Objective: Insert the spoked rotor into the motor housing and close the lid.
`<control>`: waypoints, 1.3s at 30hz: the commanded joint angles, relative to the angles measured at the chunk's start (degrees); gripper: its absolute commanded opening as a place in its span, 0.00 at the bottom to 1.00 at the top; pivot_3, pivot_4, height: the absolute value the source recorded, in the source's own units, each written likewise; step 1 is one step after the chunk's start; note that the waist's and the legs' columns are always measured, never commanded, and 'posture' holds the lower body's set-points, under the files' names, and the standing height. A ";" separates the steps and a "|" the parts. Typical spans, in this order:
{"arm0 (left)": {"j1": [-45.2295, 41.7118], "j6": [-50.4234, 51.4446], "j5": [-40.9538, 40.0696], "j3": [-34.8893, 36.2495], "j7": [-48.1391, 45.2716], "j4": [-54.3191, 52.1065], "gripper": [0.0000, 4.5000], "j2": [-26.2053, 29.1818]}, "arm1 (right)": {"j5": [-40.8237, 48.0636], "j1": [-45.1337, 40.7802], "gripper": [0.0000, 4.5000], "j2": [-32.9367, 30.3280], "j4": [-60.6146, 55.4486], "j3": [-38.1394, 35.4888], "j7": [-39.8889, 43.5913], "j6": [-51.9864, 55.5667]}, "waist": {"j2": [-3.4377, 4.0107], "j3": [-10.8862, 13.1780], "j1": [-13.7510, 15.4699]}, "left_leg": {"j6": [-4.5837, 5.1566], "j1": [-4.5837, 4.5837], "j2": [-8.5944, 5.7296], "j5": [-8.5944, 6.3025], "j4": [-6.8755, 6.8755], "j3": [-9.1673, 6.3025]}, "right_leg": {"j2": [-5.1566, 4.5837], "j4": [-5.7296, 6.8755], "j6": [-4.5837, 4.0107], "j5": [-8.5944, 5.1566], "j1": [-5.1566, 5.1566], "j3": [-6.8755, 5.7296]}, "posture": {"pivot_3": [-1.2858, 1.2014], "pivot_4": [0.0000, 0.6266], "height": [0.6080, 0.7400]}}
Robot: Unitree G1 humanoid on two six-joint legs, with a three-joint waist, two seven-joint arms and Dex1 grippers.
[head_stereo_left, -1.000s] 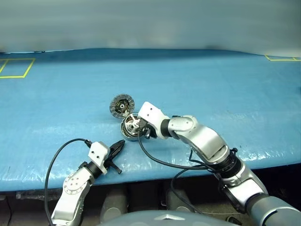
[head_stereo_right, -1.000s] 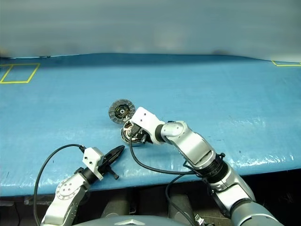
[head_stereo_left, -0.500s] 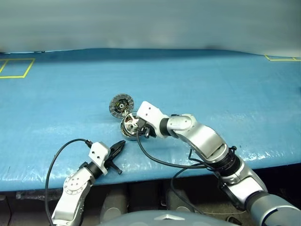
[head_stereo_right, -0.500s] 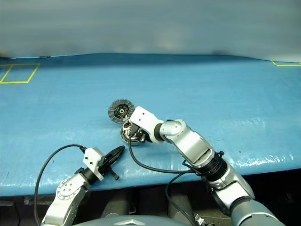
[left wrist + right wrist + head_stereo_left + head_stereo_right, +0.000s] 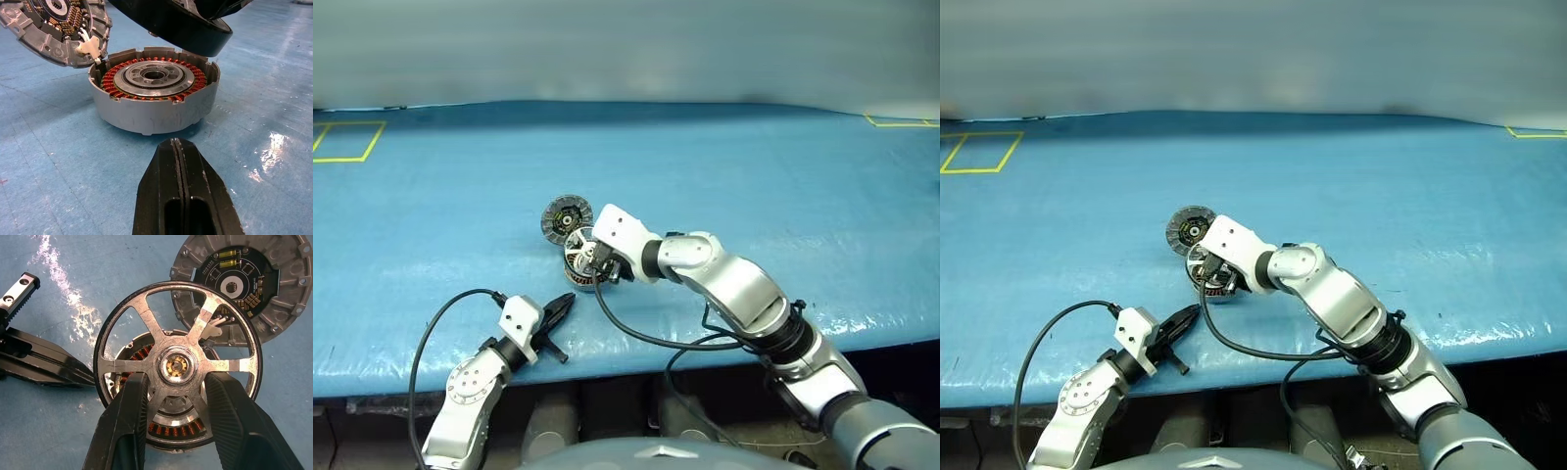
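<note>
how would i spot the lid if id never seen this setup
On the blue table, find the small cluster of metal parts near the middle, just ahead of the right gripper. The lid is the round grey disc hinged open beside the motor housing. It shows grey radial segments around a dark circuit-board centre, unlike the silver-spoked rotor.

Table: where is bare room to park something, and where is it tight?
The table is bare right of the right gripper, and on the far side beyond the lid. It is crowded at the centre: the rotor is held over the housing, the open lid is joined beside it, and the shut left gripper points at them from the near edge.
</note>
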 commanded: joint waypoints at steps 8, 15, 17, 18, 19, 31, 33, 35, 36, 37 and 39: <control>0.06 -0.04 0.03 -0.21 -0.12 -1.13 0.00 0.25 | 0.29 2.39 0.32 0.64 2.52 -1.49 -0.04 -1.66 | 0.00 -0.01 0.00 | 0.00 0.02 -0.01 0.00 0.00 0.01 | -0.01 0.01 0.00 0.00 0.02 0.01 | 0.52 0.24 1.00; -0.03 -0.06 -0.01 -0.20 -0.22 -1.12 0.00 0.33 | 0.78 2.99 0.32 1.11 3.89 -1.85 0.21 -1.66 | -0.02 -0.02 0.01 | 0.00 0.04 -0.01 0.00 0.00 0.00 | 0.00 0.00 0.00 0.00 0.05 0.00 | 0.52 0.24 1.00; -0.11 -0.01 0.05 -0.21 -0.20 -1.10 0.00 0.36 | 1.04 3.17 0.32 1.88 4.65 -2.14 0.07 -1.73 | -0.02 -0.02 0.01 | 0.00 0.05 -0.01 0.00 0.00 0.00 | 0.00 0.00 0.00 0.00 0.05 0.00 | 0.52 0.24 1.00; -0.14 0.03 0.05 -0.21 -0.19 -1.09 0.00 0.35 | 0.99 3.30 0.32 2.24 5.15 -2.16 -0.08 -1.89 | -0.02 -0.02 0.01 | 0.00 0.05 -0.01 0.00 0.00 0.00 | 0.00 0.01 0.00 0.00 0.05 0.00 | 0.52 0.24 1.00; -0.15 0.09 0.04 -0.23 -0.17 -1.13 0.00 0.33 | 0.89 3.45 0.32 2.53 5.57 -2.17 -0.21 -2.02 | -0.01 -0.02 0.01 | 0.00 0.05 -0.01 0.00 0.00 0.00 | 0.00 0.00 0.00 0.00 0.05 0.00 | 0.52 0.24 1.00; -0.24 0.41 0.10 -0.15 0.05 -1.29 0.00 0.31 | 2.17 2.76 0.99 3.74 2.80 -5.49 -0.93 0.53 | -0.01 -0.01 0.02 | 0.00 0.08 0.00 0.00 0.02 0.00 | 0.00 0.01 0.01 0.01 0.08 0.00 | 0.52 0.24 1.00; -0.21 0.26 0.13 -0.03 0.13 -1.30 0.00 0.32 | 3.45 2.41 0.99 4.05 0.08 -7.84 -1.20 2.11 | -0.01 -0.01 0.03 | 0.00 0.07 0.00 0.00 0.02 0.00 | 0.00 0.01 0.01 0.01 0.08 0.00 | 0.52 0.24 1.00; -0.17 0.09 0.07 0.34 0.39 -1.33 0.00 0.29 | 4.69 2.55 0.99 4.54 -2.29 -10.14 -1.72 3.57 | -0.01 -0.01 0.04 | 0.00 0.05 0.01 0.00 0.01 0.00 | 0.00 0.01 0.01 0.01 0.06 0.00 | 0.52 0.24 1.00; -0.12 0.04 0.00 0.56 0.57 -1.39 0.00 0.25 | 5.25 2.71 0.99 4.77 -3.30 -11.15 -1.99 4.25 | -0.02 -0.01 0.05 | 0.00 0.05 0.01 0.00 0.01 -0.01 | 0.00 0.01 0.01 0.01 0.06 0.00 | 0.52 0.24 1.00; -0.16 0.12 -0.10 1.08 0.88 -1.42 0.00 0.33 | 5.76 3.47 0.95 5.12 -4.61 -12.63 -2.56 4.60 | -0.02 -0.02 0.05 | 0.00 0.05 0.01 0.00 0.01 -0.01 | 0.00 0.01 0.01 0.01 0.06 0.00 | 0.52 0.24 1.00; -0.37 0.24 -0.12 2.08 1.29 -1.35 0.00 0.73 | 6.77 6.03 0.86 5.90 -6.75 -15.47 -3.74 4.11 | -0.03 -0.02 0.09 | 0.00 0.05 0.01 0.00 0.01 -0.02 | 0.00 0.01 0.01 0.01 0.06 0.00 | 0.52 0.24 1.00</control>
